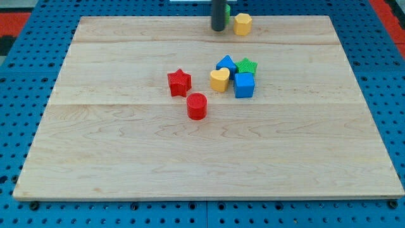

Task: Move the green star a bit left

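The green star (247, 66) lies right of the board's centre, in a tight cluster with a blue block (226, 64) on its left, a blue cube (244, 85) below it and a yellow heart (219, 80). My tip (218, 29) is near the view's top edge, well above the cluster and apart from it. It stands just left of a yellow hexagon (243, 24). A second green block (227, 12) is mostly hidden behind the rod; I cannot make out its shape.
A red star (179, 83) and a red cylinder (197, 106) lie left of the cluster, near the centre of the wooden board (126, 158). Blue pegboard surrounds the board.
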Tool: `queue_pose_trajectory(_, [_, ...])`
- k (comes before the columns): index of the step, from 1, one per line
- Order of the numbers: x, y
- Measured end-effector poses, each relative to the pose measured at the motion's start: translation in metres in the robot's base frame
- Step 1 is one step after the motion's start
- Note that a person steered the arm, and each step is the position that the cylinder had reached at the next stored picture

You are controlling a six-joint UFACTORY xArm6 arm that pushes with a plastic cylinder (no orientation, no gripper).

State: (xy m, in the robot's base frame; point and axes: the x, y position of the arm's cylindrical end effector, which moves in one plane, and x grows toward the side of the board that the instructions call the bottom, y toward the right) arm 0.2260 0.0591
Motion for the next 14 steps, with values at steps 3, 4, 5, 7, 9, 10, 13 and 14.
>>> queue_pose_trajectory(3, [0.033,0.130])
queue_pose_trajectory(4, [0.043,0.228])
queue_pose_trajectory(5, [0.012,0.284])
queue_pose_trajectory(7, [-0.033,0.281])
queue_pose_trajectory(9, [0.019,0.205])
queue_pose_trajectory(10, [0.120,0.210])
queue_pose_trajectory(13, [0.151,0.060])
queue_pose_trajectory(14, [0.151,0.061])
